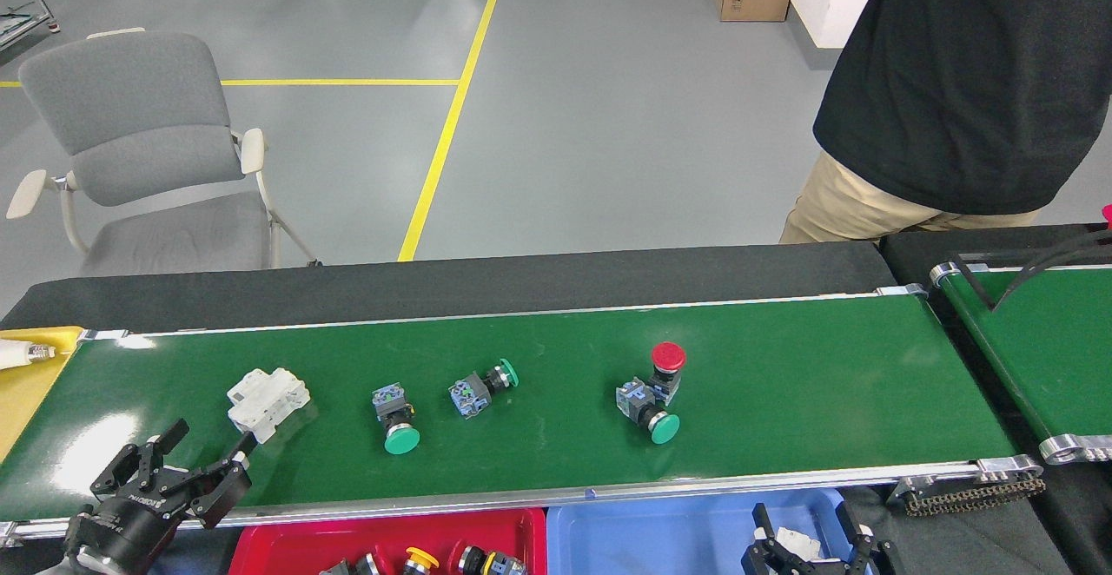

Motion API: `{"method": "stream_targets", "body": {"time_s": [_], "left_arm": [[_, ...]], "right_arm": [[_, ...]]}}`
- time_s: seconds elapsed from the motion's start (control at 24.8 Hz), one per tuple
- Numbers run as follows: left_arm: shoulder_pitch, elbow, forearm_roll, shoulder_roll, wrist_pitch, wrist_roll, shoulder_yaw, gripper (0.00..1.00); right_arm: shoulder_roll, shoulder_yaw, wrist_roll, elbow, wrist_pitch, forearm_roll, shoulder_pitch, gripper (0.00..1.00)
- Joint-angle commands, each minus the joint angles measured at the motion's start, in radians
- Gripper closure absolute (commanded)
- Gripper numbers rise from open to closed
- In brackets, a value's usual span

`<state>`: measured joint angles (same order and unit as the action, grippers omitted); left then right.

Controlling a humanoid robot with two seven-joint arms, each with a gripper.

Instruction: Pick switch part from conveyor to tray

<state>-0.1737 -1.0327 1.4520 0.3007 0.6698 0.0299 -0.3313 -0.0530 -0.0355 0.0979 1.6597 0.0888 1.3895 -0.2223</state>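
Clearly, with my left gripper [198,458] spread wide and empty at the conveyor's [782,358] near-left edge, just short of the white switch part [268,397], I could mistime the grab if the belt runs.

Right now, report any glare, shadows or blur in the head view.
Head view: bright glare patches on the conveyor at its left end, near the left claw; soft reflections under the white part and the switches; the image is sharp, with no motion blur visible.
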Motion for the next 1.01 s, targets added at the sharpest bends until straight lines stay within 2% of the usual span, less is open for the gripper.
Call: {"method": "stream_targets", "body": {"time_s": [0.0, 0.16, 0.32, 0.4, 0.48, 0.57, 0.65, 0.69, 0.77, 0.97], "left_arm": [[-0.017, 0.003, 0.005, 0.012, -0.012, 0.012, 0.012, 0.0], [-0.055, 0.059, 0.007, 0.009, -0.087, 0.013, 0.044, 0.0], [-0.155, 0.171, 0.008, 0.014, -0.291, 0.102, 0.141, 0.02], [-0.198, 0.232, 0.008, 0.023, -0.413, 0.176, 0.241, 0.09], [-0.213, 0.263, 0.008, 0.043, -0.458, 0.222, 0.31, 0.22], [-0.214, 0.275, 0.007, 0.046, -0.458, 0.269, 0.357, 0.43], [-0.208, 0.275, 0.004, 0.048, -0.444, 0.305, 0.38, 0.69], [-0.208, 0.275, -0.004, 0.046, -0.417, 0.312, 0.382, 0.78], [-0.208, 0.266, -0.009, 0.04, -0.341, 0.315, 0.376, 0.87], [-0.207, 0.166, -0.001, 0.028, -0.174, 0.317, 0.386, 0.9]], "right_arm": [[-0.002, -0.078, -0.053, 0.018, -0.003, 0.013, 0.054, 0.0], [-0.033, -0.233, -0.227, -0.005, -0.066, 0.063, 0.176, 0.0], [-0.067, -0.389, -0.262, -0.107, -0.184, 0.095, 0.271, 0.0], [-0.071, -0.442, -0.264, -0.164, -0.239, 0.097, 0.316, 0.0], [-0.073, -0.452, -0.264, -0.198, -0.254, 0.097, 0.337, 0.0], [-0.091, -0.451, -0.262, -0.232, -0.259, 0.097, 0.36, 0.0], [-0.102, -0.452, -0.262, -0.275, -0.261, 0.097, 0.39, 0.0], [-0.102, -0.455, -0.262, -0.299, -0.262, 0.097, 0.405, 0.0], [-0.103, -0.457, -0.26, -0.337, -0.27, 0.095, 0.426, 0.0], [-0.103, -0.475, -0.25, -0.429, -0.354, 0.083, 0.491, 0.0]]}}
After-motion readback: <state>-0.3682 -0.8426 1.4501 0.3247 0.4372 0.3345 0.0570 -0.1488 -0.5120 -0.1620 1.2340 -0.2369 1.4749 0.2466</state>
